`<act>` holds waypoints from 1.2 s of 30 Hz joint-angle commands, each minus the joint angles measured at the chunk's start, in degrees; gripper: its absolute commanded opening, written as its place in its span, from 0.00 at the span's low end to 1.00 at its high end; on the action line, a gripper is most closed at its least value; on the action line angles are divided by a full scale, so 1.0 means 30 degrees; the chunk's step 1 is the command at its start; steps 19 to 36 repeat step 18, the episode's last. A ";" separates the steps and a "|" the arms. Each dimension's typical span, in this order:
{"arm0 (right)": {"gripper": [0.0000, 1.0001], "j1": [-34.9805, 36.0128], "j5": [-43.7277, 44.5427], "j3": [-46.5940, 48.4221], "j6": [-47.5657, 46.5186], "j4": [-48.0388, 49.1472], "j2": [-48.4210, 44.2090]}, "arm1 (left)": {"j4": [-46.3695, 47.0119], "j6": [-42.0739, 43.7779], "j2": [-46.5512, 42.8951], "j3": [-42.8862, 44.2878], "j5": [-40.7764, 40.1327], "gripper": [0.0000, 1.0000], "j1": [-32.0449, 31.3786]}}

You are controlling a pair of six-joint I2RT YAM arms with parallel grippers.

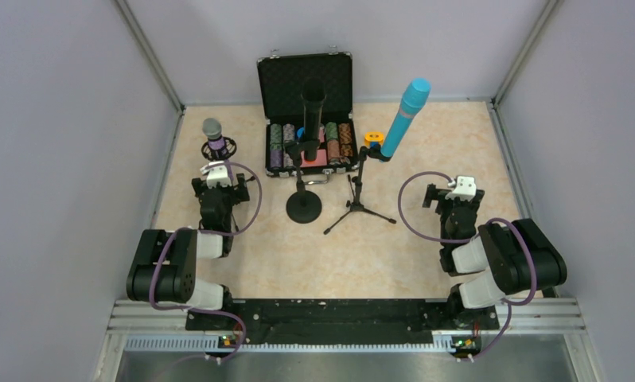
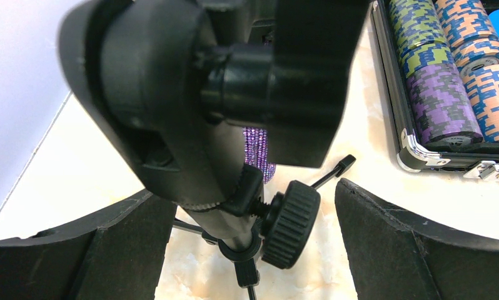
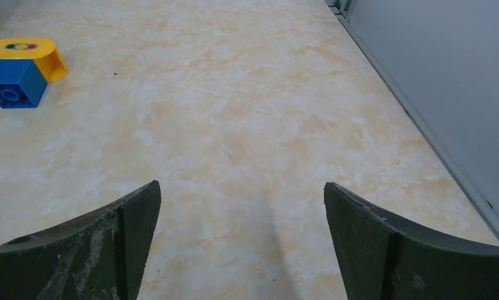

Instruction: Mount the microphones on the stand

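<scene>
Well, your left tool (image 2: pixel 253 195) stands wide open with nothing in its grasp, its two fingers (image 2: pixel 416 250) on either side of the small stand (image 2: pixel 228 228) that carries the purple microphone (image 2: pixel 258 150). That microphone sits upright in the clip directly ahead of the tool, grey head (image 1: pixel 212 127) uppermost, so it looks seated. The knob (image 2: pixel 291 224) is just in front of the right-hand finger.

The black microphone (image 1: pixel 313 99) stands in the round-based stand (image 1: pixel 304 208) off to the tool's right. The cyan microphone (image 1: pixel 406 111) leans in the tripod (image 1: pixel 360 203) further right again, nearer your right tool (image 3: pixel 241 187). That one is also fully open and empty, over bare table (image 3: pixel 234 94).

All three seem attached, so the step in hand is probably a clean release. Draw the left tool straight back along its own line, with both fingers off the clip and knob. The stand looks light and top-heavy, and a sideways brush could tip it toward the case of chips (image 2: pixel 447 81) on the tool's right. Check that the clip grips before you leave.
</scene>
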 commanded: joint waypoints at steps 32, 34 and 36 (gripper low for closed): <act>0.99 0.0004 0.0149 0.0444 0.0231 0.0538 -0.0322 | 0.0490 -0.0107 0.0061 0.0323 0.0180 0.99 0.0119; 0.99 0.0004 0.0149 0.0444 0.0231 0.0538 -0.0322 | 0.0490 -0.0107 0.0061 0.0323 0.0180 0.99 0.0119; 0.99 0.0004 0.0149 0.0444 0.0231 0.0538 -0.0322 | 0.0490 -0.0107 0.0061 0.0323 0.0180 0.99 0.0119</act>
